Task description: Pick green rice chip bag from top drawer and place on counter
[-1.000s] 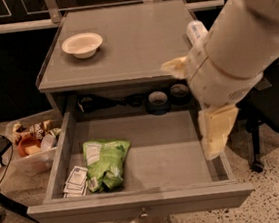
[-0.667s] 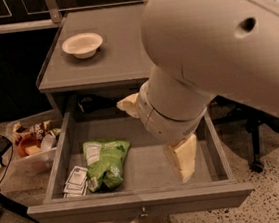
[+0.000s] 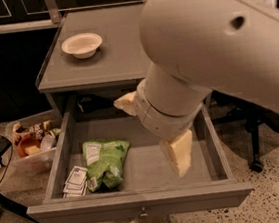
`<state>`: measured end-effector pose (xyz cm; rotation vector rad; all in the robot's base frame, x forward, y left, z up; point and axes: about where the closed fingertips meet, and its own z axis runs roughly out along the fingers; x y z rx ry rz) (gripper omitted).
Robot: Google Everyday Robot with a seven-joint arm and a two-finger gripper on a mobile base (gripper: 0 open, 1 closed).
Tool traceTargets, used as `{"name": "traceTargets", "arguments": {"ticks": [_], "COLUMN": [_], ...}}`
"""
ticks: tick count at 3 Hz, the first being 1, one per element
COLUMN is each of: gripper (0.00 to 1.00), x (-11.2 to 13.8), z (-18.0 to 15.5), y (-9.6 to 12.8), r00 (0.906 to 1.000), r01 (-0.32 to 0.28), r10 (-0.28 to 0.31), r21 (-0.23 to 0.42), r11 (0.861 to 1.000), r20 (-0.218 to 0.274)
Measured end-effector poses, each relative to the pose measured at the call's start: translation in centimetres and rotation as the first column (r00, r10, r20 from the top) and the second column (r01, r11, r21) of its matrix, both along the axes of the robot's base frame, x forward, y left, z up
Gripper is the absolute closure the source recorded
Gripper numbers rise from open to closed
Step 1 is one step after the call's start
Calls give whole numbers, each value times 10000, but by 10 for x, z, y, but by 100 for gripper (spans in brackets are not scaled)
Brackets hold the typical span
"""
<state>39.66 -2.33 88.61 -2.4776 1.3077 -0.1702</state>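
Note:
The green rice chip bag lies crumpled in the left part of the open top drawer, its white label patch at its upper left. My big white arm fills the upper right of the camera view. My gripper hangs over the middle of the drawer, right of the bag and apart from it. One cream finger points down into the drawer; the other sticks out near the drawer's back. The fingers stand wide apart and hold nothing. The counter is the grey cabinet top behind the drawer.
Small white paper packets lie in the drawer's front left corner beside the bag. A white bowl stands on the counter's left. A clear bin of clutter sits on the floor at left. A chair base stands at right.
My arm has swung from the right side of the drawer toward its middle and now fills more of the view. The bag, packets and bowl have not moved.

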Motion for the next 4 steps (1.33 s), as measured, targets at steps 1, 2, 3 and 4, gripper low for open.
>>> {"name": "traceTargets", "arguments": {"ticks": [1,2,3,4], "gripper": [0,0,0,0], "x": [50,86,91,91], "z": [-27,-70,-116,-116], "y": [36,69,96,96], "r00": [9816,9294,8450,8450], "r01": [-1902,-3596,-5086,-5087], "r10": [1906,3651,5246,5247], "r21": [337,892,1472,1471], "r11": [9812,9288,8483,8483], "r20": [-90,-548,-1035,-1036]}}
